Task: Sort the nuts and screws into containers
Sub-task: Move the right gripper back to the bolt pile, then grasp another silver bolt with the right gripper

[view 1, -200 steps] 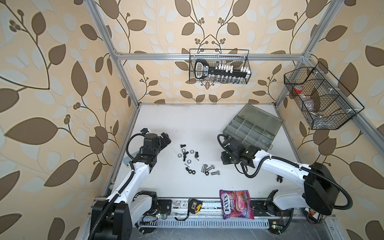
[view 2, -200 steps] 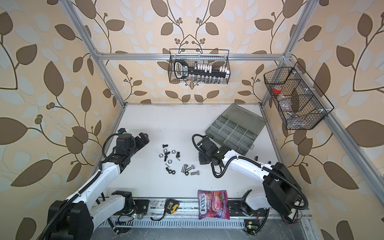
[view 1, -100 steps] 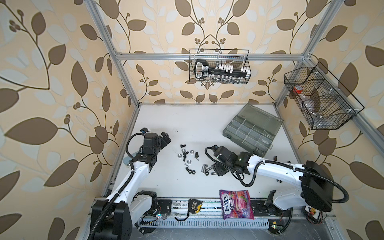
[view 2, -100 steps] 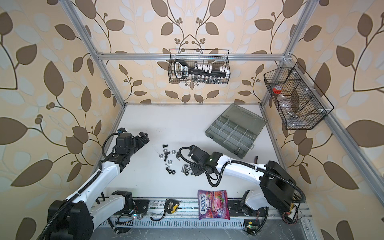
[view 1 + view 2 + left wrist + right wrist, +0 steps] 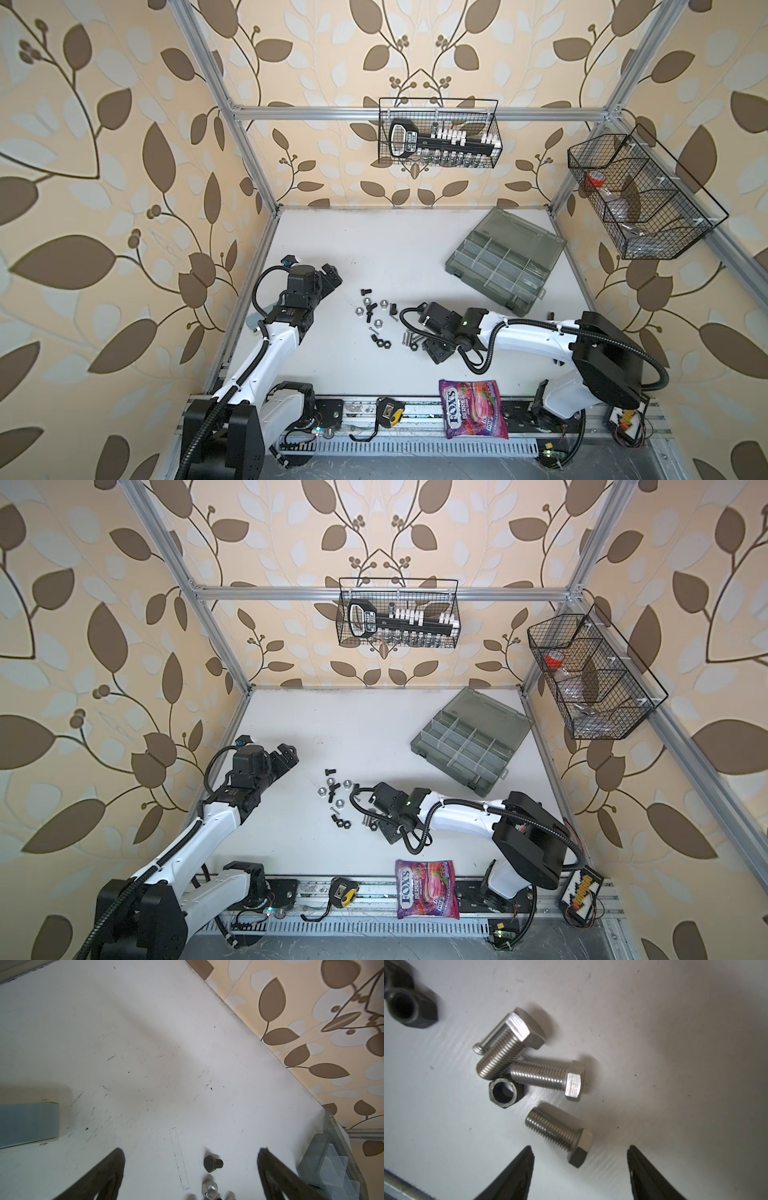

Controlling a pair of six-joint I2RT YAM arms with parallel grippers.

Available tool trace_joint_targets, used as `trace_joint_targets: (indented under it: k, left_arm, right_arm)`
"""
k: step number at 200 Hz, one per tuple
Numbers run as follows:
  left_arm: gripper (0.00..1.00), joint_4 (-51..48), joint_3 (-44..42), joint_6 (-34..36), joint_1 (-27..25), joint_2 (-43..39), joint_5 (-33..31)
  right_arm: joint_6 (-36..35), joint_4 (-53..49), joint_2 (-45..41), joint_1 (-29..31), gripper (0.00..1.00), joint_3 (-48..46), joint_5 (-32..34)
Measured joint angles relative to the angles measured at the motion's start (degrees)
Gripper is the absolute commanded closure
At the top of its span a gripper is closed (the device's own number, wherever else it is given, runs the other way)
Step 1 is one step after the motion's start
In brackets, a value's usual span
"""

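You were at the pick-up step: your right pincer stood open and empty, framing a silver screw lying on the desk. The next move called for closing on it, then carrying it to the organizer box, at one o'clock in a top view. Your left pincer gaped wide, holding nothing.

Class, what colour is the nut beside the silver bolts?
The nut is black, clearest in the right wrist view.

Clad in white shells with black joints. Strung with ribbed black cables. Tipped with pointed black fingertips.
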Motion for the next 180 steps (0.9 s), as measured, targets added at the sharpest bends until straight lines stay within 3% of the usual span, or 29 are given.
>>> trace_joint_targets:
  k: [129,180]
  left_arm:
    - [0.01,-0.2,0.4,0.0,0.0,0.8,0.0]
    - [0.01,-0.2,0.4,0.0,0.0,0.9,0.0]
  right_arm:
    - [2.0,-0.9,5.4,0.0,0.36,3.2,5.6]
    - [2.1,-0.5,7.4,-0.3,0.53,5.1,6.4]
